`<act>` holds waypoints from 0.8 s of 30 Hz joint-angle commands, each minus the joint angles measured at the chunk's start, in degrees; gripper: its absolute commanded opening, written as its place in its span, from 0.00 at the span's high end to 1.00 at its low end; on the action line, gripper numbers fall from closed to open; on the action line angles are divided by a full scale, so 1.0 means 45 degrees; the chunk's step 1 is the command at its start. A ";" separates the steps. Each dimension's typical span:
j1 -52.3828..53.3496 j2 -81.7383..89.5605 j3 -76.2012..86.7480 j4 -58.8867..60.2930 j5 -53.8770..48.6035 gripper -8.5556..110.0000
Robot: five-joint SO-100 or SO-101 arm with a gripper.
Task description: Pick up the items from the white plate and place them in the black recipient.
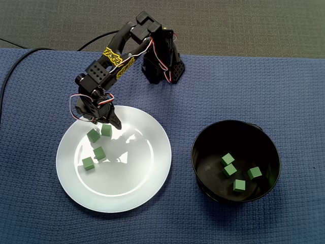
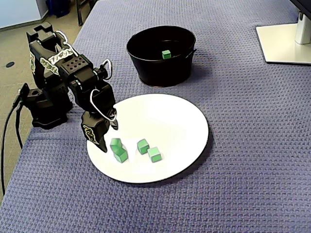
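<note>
Several small green cubes lie on the left half of the white plate (image 1: pixel 147 168) (image 2: pixel 184 121). In both fixed views, my black gripper (image 1: pixel 106 123) (image 2: pixel 110 138) hangs over the plate's rim side nearest the arm base, open. Its fingertips straddle the space just above one green cube (image 1: pixel 105 130) (image 2: pixel 115 143), and I cannot tell whether they touch it. A second cube (image 1: pixel 93 135) (image 2: pixel 120 154) sits right against that one. Two more cubes (image 1: pixel 99 153) (image 1: pixel 88 163) lie apart, farther from the gripper. The black bowl (image 1: pixel 203 147) (image 2: pixel 146 68) holds several green cubes (image 1: pixel 228 158).
The arm's base (image 1: pixel 162 66) (image 2: pixel 46 104) stands on the blue woven mat behind the plate. A white monitor foot (image 2: pixel 284 43) sits at the mat's far corner. A black cable (image 2: pixel 7 141) runs along the table edge beside the base.
</note>
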 commanded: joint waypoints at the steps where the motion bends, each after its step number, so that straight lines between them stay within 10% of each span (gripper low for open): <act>1: -0.0371 0.0078 0.0078 -0.0410 0.0391 0.69; 15: -0.0664 -0.0215 0.1289 -0.2441 0.0898 0.72; 24: -0.0664 -0.0293 0.1738 -0.3027 0.0957 0.93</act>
